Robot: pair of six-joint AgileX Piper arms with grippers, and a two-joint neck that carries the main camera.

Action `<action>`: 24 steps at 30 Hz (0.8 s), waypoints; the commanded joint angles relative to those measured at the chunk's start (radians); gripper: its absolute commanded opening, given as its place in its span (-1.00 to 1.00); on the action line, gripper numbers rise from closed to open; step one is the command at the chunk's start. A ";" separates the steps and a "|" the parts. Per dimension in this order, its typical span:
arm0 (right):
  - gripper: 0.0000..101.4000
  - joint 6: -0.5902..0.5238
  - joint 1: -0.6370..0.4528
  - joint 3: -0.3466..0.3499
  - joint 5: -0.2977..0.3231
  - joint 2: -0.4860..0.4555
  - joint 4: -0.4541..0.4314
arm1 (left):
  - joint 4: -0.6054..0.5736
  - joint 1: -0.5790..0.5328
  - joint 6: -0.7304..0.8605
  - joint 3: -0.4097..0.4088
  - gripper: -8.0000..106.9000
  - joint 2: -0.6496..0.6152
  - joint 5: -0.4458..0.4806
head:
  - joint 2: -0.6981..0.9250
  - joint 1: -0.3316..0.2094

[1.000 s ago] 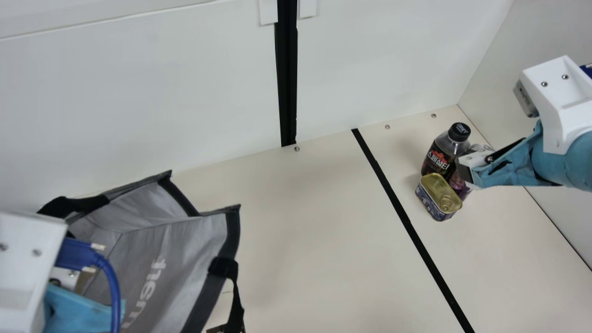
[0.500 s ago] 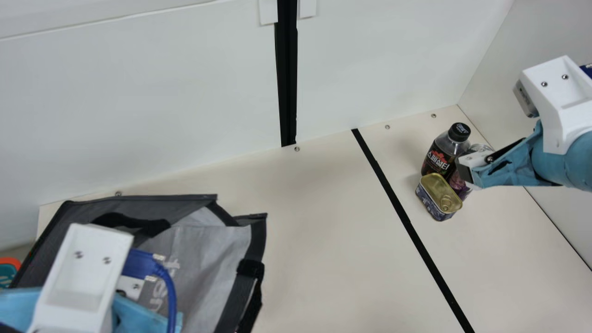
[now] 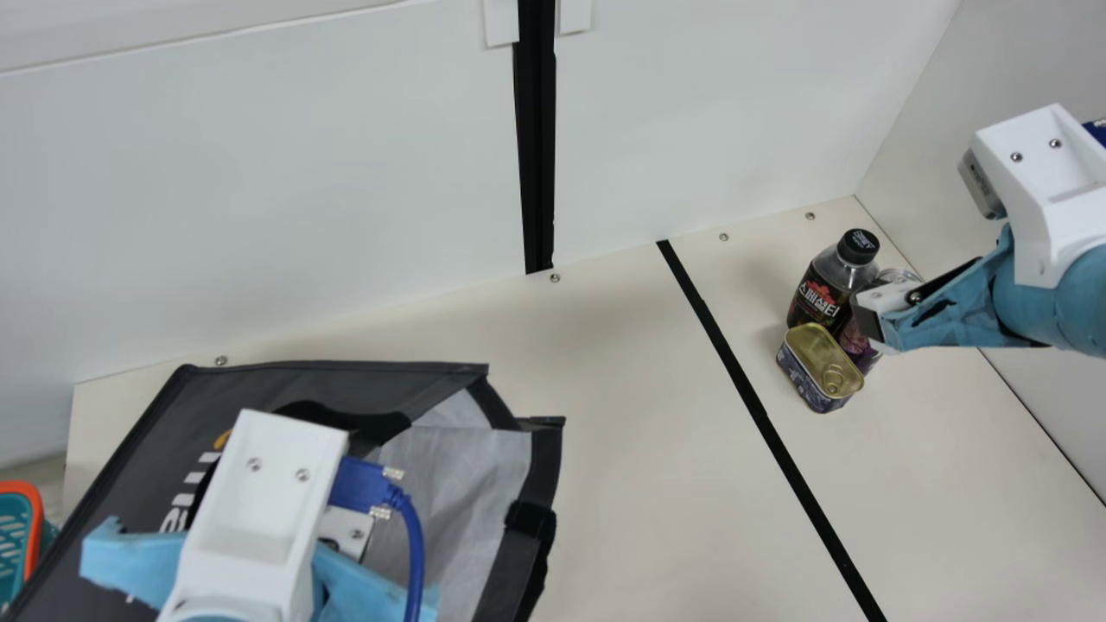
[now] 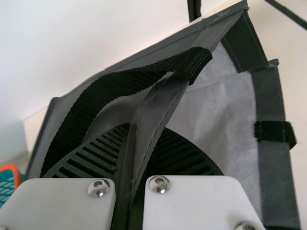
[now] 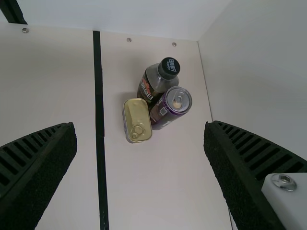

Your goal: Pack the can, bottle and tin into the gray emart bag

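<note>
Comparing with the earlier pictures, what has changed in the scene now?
The left claw, clamped on the edge of the gray emart bag, has moved toward the main view's right, and the bag went along, nearer to the black line. The teal basket has come out at the left edge. The right claw, bottle, can and tin stayed.
</note>
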 commanded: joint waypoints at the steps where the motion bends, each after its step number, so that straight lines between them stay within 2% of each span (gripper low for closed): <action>1: 0.79 0.000 0.000 0.000 0.000 0.000 0.000 | -0.024 0.016 -0.007 0.000 -0.68 0.009 -0.025 | -0.002 -0.023; 24: 0.79 0.000 0.000 0.000 0.000 0.000 0.000 | -0.307 0.245 0.060 0.040 -0.68 0.068 -0.287 | -0.002 -0.023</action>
